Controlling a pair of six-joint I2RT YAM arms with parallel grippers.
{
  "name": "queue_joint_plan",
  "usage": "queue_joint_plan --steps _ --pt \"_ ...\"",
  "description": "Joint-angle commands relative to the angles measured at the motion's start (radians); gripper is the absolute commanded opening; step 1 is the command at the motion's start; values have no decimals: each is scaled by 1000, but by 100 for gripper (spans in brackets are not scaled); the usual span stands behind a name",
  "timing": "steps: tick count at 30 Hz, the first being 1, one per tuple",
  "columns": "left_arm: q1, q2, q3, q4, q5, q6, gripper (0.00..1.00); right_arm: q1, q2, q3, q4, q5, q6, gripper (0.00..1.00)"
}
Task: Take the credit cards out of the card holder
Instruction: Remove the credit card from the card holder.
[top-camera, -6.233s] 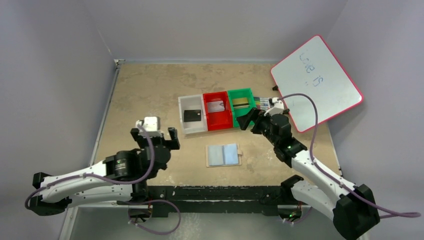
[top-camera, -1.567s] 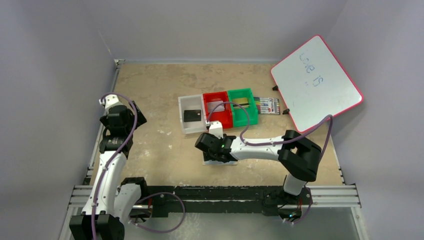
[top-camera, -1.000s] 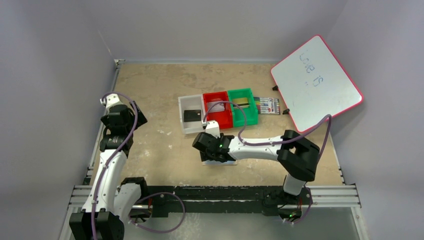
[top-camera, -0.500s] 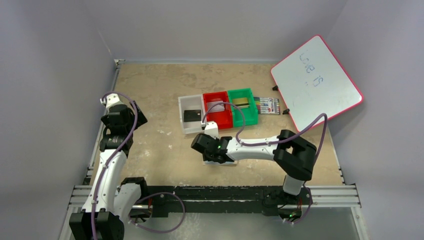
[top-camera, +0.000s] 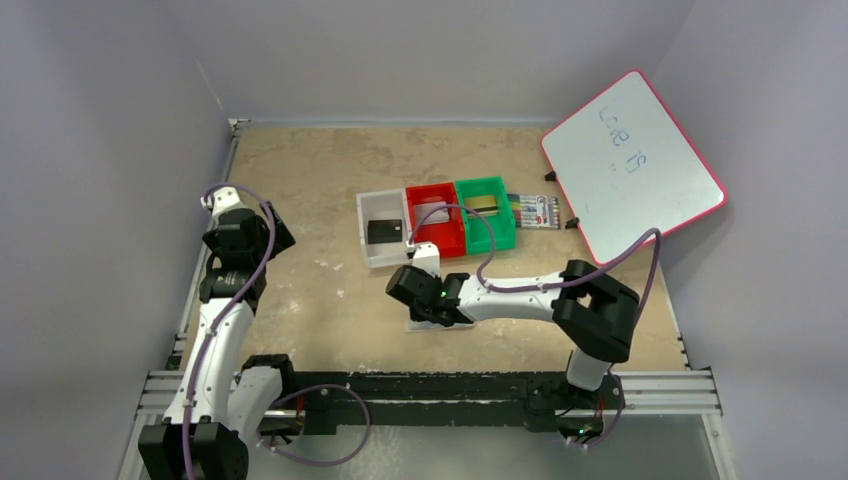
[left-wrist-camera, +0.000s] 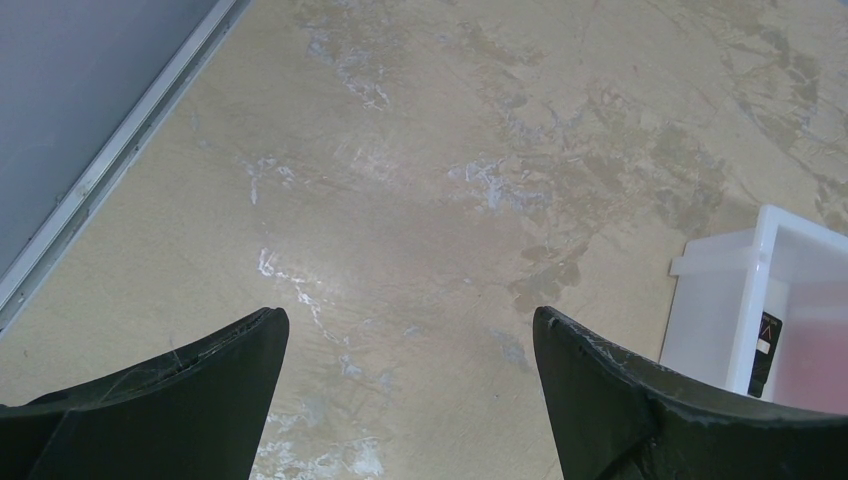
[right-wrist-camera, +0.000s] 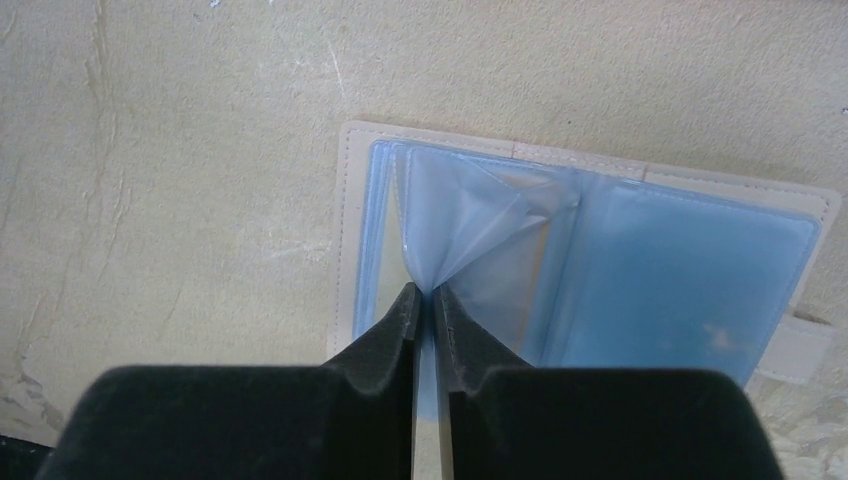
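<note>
- Card holder (right-wrist-camera: 680, 260): tan, lying open on the table (top-camera: 300, 180), pale-blue pockets up, snap tab on one short edge; just on the arm-base side of the red bin (top-camera: 414, 225)
- Right gripper (right-wrist-camera: 425, 292): low over the holder, fingers pressed together, pinching a clear blue sleeve leaf that rises to a creased peak
- Left gripper (left-wrist-camera: 408, 318): well left of the red bin, above bare table, fingers spread wide, nothing between them
- White bin (left-wrist-camera: 760, 290): against the red bin's left side, black card inside
- Green bin (top-camera: 503, 215): against the red bin's right side
- Whiteboard (top-camera: 632, 165): far right of the red bin, tilted
</note>
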Motion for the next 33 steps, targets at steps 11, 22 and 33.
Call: queue_joint_plan --steps 11,22,33 --pt "4 0 38 19 25 -4 92 -103 -284 -234 197 -98 111 11" --pt "4 6 39 20 37 1 92 -205 -465 -451 327 -165 213 13" --pt "4 13 41 20 44 2 91 -220 -476 -476 542 -353 55 7"
